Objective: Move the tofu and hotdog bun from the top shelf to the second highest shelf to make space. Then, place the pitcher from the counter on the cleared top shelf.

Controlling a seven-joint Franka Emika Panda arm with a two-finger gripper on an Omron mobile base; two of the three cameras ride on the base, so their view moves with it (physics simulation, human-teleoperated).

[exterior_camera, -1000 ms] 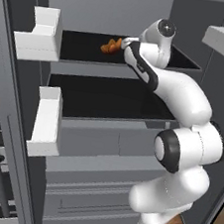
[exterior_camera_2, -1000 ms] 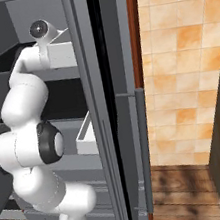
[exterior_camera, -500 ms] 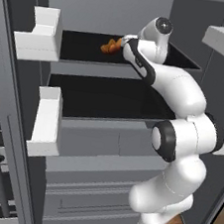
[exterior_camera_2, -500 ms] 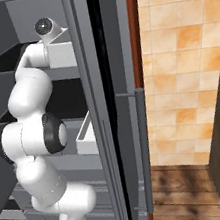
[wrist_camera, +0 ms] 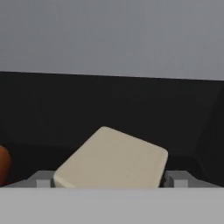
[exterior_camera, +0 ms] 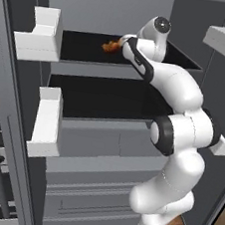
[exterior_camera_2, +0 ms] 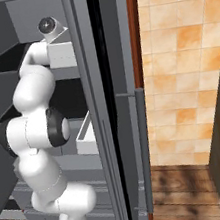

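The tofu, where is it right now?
In the hand view the tofu sits on the black top shelf, between the gripper fingertips, with the bun at its left.

Pale beige tofu (wrist_camera: 111, 159), orange-brown hotdog bun (exterior_camera: 111, 45), black top shelf (exterior_camera: 83, 48) with grey front edge.

In the hand view we see the tofu (wrist_camera: 111, 158) cut off along its lower side at the bottom of the frame, and the hotdog bun (wrist_camera: 3, 165) is sliced by the left edge, low down. In the left base view, upper middle, the arm covers part of that bun (exterior_camera: 111, 46), and we cannot tell how the hand's jaws stand there
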